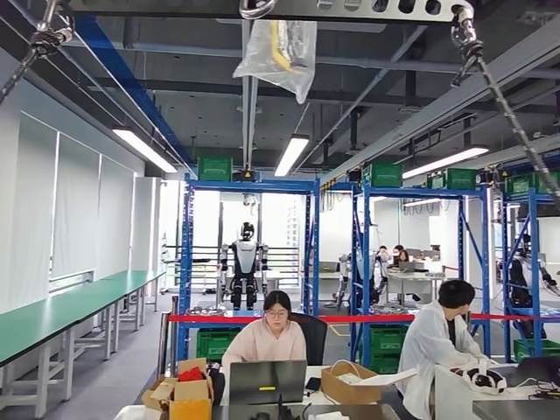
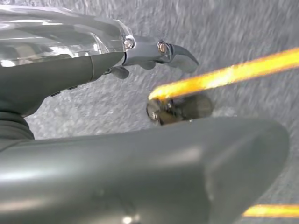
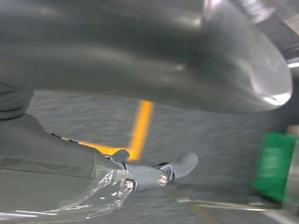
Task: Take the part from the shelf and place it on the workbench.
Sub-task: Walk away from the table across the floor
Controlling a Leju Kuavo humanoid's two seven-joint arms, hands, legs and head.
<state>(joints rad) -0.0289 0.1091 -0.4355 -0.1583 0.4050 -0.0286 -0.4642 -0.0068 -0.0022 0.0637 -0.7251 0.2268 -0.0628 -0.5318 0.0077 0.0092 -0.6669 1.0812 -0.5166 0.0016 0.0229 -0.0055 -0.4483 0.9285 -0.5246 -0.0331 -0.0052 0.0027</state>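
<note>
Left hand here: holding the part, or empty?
Empty. In the left wrist view the left hand has its fingers extended over bare grey floor, nothing between them and the thumb.

workbench (image 1: 59,311) left | shelves (image 1: 248,254) behind seated people (image 1: 268,337) | laptop (image 1: 267,381) before them

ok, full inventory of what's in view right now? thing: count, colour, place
Tall metal shelf racks: several, blue, across the room's middle and right.
Plastic crates: several, green, on rack tops and low shelves; one blurred in the right wrist view.
Long workbenches: green tops, along the left wall.
Barrier tape: one, red, strung in front of the racks.
Cardboard boxes: three, brown, on the near desk.
Laptops: at least two, dark, one before the seated woman, one at the right edge.
Other humanoid robots: three, white and black, behind the racks.
People: two seated at near desks, others far right.
Floor lines: yellow, on grey floor.
Left hand: grey, hanging over floor, holding nothing.
Right hand: grey, same.
</note>
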